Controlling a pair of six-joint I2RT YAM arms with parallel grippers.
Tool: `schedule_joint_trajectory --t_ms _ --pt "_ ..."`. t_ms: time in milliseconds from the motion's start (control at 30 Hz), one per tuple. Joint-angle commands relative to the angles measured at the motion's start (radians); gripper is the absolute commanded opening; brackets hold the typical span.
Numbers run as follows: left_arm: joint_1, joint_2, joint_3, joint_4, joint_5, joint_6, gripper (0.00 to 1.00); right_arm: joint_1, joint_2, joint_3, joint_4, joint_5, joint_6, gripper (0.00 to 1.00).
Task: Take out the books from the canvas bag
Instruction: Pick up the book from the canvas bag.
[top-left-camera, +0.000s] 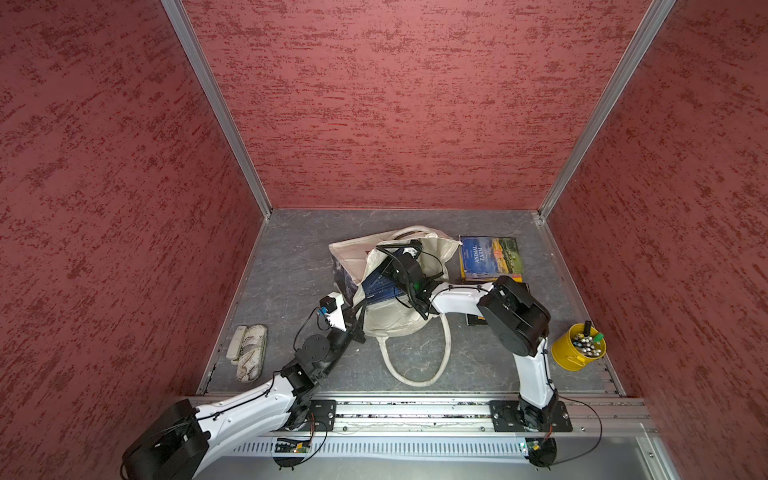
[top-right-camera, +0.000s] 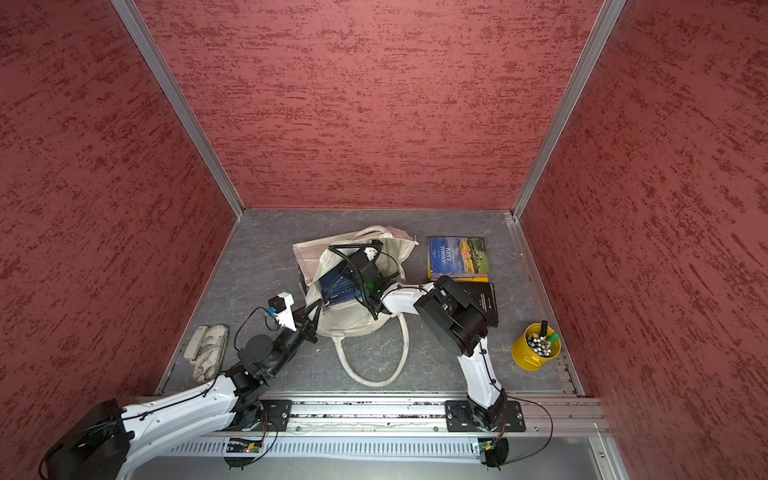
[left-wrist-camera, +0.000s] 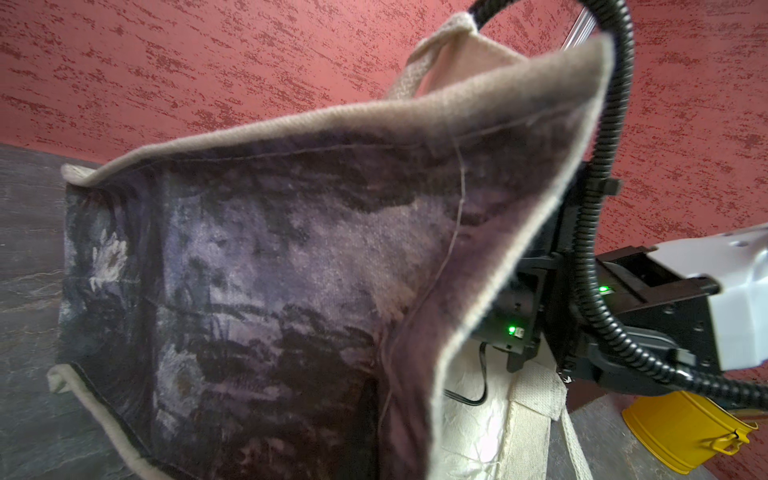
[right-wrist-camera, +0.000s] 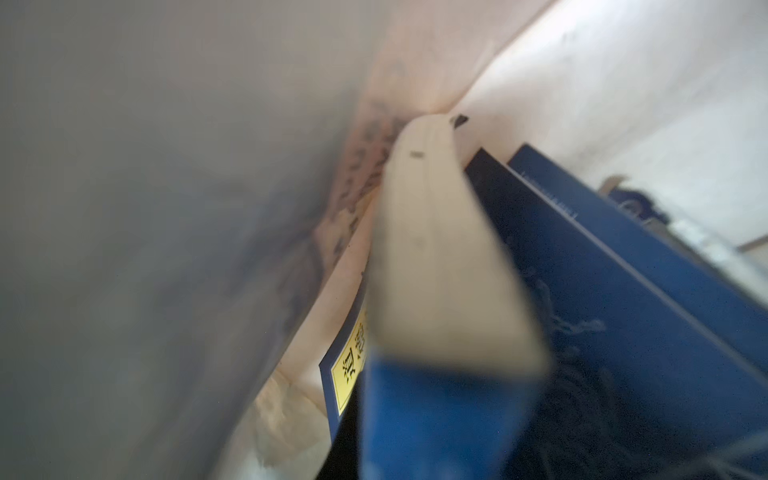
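Note:
The cream canvas bag (top-left-camera: 390, 322) (top-right-camera: 349, 324) lies mid-table with its mouth held open, and its dark painting print fills the left wrist view (left-wrist-camera: 291, 249). My left gripper (top-left-camera: 360, 321) (top-right-camera: 312, 323) is shut on the bag's near rim; its fingers are hidden by the cloth in the left wrist view. My right gripper (top-left-camera: 390, 270) (top-right-camera: 347, 270) reaches inside the bag and is shut on a navy book (right-wrist-camera: 436, 270), whose cream page edge shows. Beside it sit more navy books (top-left-camera: 380, 287) (right-wrist-camera: 623, 270) with a yellow label (right-wrist-camera: 351, 365).
A landscape-cover book (top-left-camera: 490, 257) (top-right-camera: 457, 255) tops a small stack at the back right. A dark book (top-right-camera: 484, 303) lies under the right arm. A yellow bucket (top-left-camera: 577, 347) (left-wrist-camera: 685, 432) of pens stands at the right. A patterned case (top-left-camera: 251, 351) lies at the left, and the bag's handle loop (top-left-camera: 415, 365) lies in front.

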Motion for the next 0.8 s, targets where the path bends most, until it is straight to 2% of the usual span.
schedule_joint_trajectory --t_ms 0,133,333,600,767 --pt "-0.002 -0.024 0.01 0.013 -0.012 -0.022 0.0 -0.001 -0.105 -0.048 -0.056 0.02 -0.184 0.0" --pt "-0.002 -0.034 0.012 0.002 -0.028 -0.034 0.0 -0.001 -0.196 -0.107 -0.084 0.033 -0.328 0.0" --pt "-0.002 -0.033 0.021 -0.025 -0.047 -0.05 0.0 0.001 -0.317 -0.195 -0.066 0.009 -0.467 0.0" --pt "-0.001 -0.024 0.033 -0.054 -0.069 -0.063 0.0 0.011 -0.481 -0.265 -0.068 -0.078 -0.562 0.0" --pt "0.0 -0.028 0.042 -0.08 -0.084 -0.075 0.0 0.015 -0.589 -0.292 -0.095 -0.127 -0.576 0.0"
